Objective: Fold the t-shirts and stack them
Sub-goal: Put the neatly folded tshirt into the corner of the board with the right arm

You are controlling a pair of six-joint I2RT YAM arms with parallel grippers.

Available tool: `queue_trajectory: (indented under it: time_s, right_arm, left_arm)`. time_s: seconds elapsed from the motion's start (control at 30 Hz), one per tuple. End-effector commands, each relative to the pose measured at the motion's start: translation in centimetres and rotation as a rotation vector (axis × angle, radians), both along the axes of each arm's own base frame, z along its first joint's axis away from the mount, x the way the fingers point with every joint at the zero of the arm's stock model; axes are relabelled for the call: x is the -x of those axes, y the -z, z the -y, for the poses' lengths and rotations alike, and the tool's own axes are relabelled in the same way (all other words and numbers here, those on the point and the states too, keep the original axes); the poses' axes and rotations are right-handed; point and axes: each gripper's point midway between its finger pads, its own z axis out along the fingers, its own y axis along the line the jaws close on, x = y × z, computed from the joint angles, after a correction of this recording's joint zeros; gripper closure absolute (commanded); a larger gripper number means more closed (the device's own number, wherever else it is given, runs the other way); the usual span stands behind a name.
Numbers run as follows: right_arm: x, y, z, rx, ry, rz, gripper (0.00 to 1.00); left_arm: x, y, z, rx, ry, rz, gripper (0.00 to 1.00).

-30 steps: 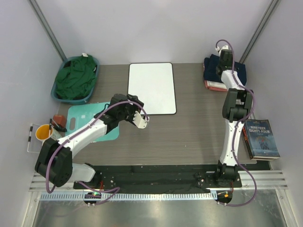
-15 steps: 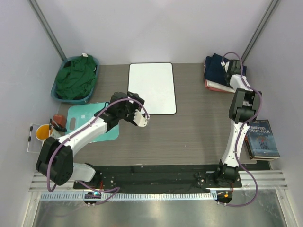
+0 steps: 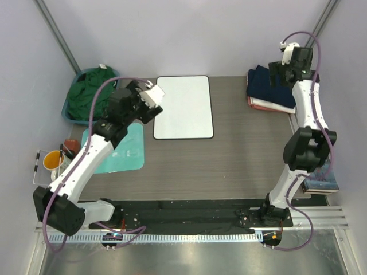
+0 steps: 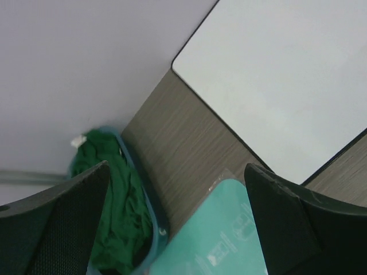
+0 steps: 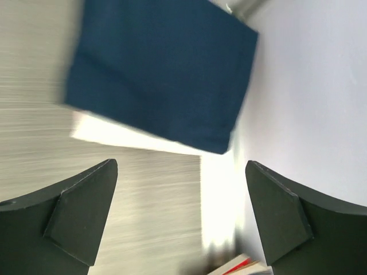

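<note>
A dark green t-shirt (image 3: 92, 94) lies crumpled in the blue basket at the back left, and the left wrist view shows it (image 4: 114, 195) too. My left gripper (image 3: 153, 98) (image 4: 176, 167) hangs open and empty above the table between that basket and the white board. At the back right a folded navy t-shirt (image 3: 266, 86) (image 5: 160, 69) tops a stack, with cream and salmon-pink layers (image 3: 269, 105) showing under it. My right gripper (image 3: 282, 71) (image 5: 181, 165) is raised over the stack's far right side, open, holding nothing.
The white board (image 3: 183, 107) (image 4: 287, 74) lies at the back centre. A teal mat (image 3: 117, 149) (image 4: 229, 240) lies left of centre beside the basket (image 3: 71, 117). A yellow cup (image 3: 53, 160) stands at the left edge. A book (image 3: 321, 183) (image 5: 241, 266) rests at the right edge.
My right gripper opened, let go of the navy t-shirt and rose back off the stack. My left arm swung from the table's middle up and left toward the basket, its jaws spreading wider.
</note>
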Motion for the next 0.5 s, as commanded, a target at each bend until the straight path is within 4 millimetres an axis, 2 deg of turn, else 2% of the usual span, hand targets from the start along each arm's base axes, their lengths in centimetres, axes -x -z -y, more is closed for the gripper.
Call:
queue_trajectory:
  time_s: [0.0,0.03,0.07,0.1,0.13,0.17,0.2,0.23,0.3,0.47]
  right_arm:
    - [6.3,-5.8,-5.9,-0.258,-0.025,0.061,0.00]
    - [7.6,-4.0,-6.8,-0.281,-0.036,0.022,0.00]
    - [9.5,-6.4,-7.1,-0.275,-0.041,0.091,0.00]
    - [10.9,-4.4,-7.4,-0.282,-0.033,0.059,0.00]
    - [11.2,-5.0,-7.4,-0.270,-0.031,0.101,0.00]
    - [12.7,-6.8,-7.5,-0.256,-0.034,0.161,0.00]
    - [13.6,-5.5,-7.6,-0.257,-0.025,0.139,0.00]
    - [14.1,-5.9,-7.5,-0.248,-0.017,0.156,0.00]
    - [15.6,-6.7,-7.7,-0.249,-0.015,0.183,0.00]
    - [17.3,-7.3,-8.2,-0.258,-0.025,0.217,0.00]
  left_arm:
    - [2.2,-0.8,-5.8,0.389,-0.414,-0.110,0.00]
    - [2.8,0.4,-6.8,0.423,-0.465,-0.131,0.00]
    - [3.7,0.0,-7.6,0.519,-0.516,-0.124,0.00]
    - [4.0,0.1,-9.3,0.550,-0.577,-0.102,0.00]
    - [4.5,1.5,-10.1,0.565,-0.624,-0.108,0.00]
    - [5.2,1.0,-11.1,0.606,-0.662,-0.076,0.00]
    - [5.4,1.3,-11.2,0.609,-0.660,-0.075,0.00]
    - [5.7,1.9,-11.1,0.602,-0.654,-0.087,0.00]
    - [6.1,1.8,-11.0,0.608,-0.637,-0.088,0.00]
    - [5.8,1.5,-11.0,0.628,-0.639,-0.077,0.00]
